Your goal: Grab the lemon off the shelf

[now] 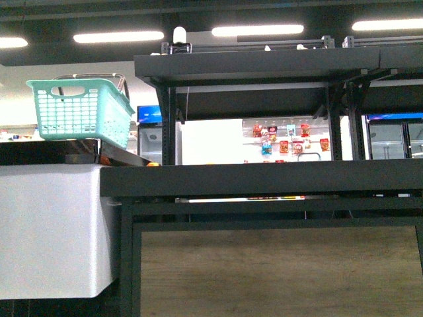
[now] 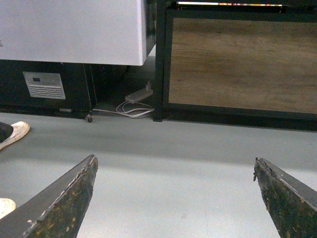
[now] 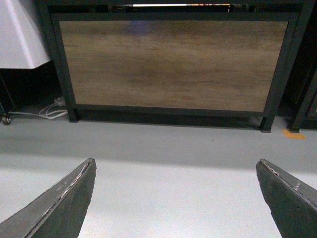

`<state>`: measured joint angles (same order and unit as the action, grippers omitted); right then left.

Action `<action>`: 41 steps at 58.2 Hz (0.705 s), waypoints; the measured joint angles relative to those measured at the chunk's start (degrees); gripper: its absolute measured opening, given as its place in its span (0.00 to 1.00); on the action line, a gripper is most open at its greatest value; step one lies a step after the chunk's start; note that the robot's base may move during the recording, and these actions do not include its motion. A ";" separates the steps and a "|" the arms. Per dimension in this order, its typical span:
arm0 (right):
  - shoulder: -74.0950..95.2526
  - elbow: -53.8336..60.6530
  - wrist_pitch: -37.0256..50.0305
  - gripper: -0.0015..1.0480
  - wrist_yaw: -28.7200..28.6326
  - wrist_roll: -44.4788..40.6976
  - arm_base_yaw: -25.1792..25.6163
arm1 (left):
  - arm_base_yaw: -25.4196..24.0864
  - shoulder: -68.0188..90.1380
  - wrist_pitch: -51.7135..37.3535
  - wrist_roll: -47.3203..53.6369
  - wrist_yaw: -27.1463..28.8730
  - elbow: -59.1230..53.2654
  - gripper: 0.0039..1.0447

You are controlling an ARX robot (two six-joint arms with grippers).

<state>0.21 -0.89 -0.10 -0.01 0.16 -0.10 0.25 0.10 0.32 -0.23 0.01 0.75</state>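
Left pincer [image 2: 174, 159] and right pincer [image 3: 176, 160] both wide open, empty, hanging low over the floor [image 2: 173, 144]. Lemon not visible anywhere: shelf [image 1: 251, 66] deck [image 1: 264, 179] at frame centre is edge-on. Raise an arm above deck height, locate the lemon, then approach level.

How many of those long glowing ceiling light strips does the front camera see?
4. One light strip cut off far left, one above the turquoise plastic basket, one mid-ceiling, one far right. The black metal shelf may hide more.
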 joint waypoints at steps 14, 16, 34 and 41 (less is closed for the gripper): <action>0.00 0.00 0.00 0.93 0.00 0.00 0.00 | 0.00 0.00 0.00 0.00 0.00 0.00 0.93; 0.00 0.00 0.00 0.93 0.00 0.00 0.00 | 0.00 0.00 0.00 0.00 0.00 0.00 0.93; 0.00 0.00 0.00 0.93 -0.02 0.00 0.00 | 0.00 0.00 0.00 0.00 0.00 0.00 0.93; 0.00 0.00 0.00 0.93 0.00 0.00 0.00 | 0.00 0.00 0.00 0.00 0.00 0.00 0.93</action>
<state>0.21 -0.89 -0.10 -0.01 0.16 -0.10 0.25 0.10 0.32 -0.23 0.01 0.75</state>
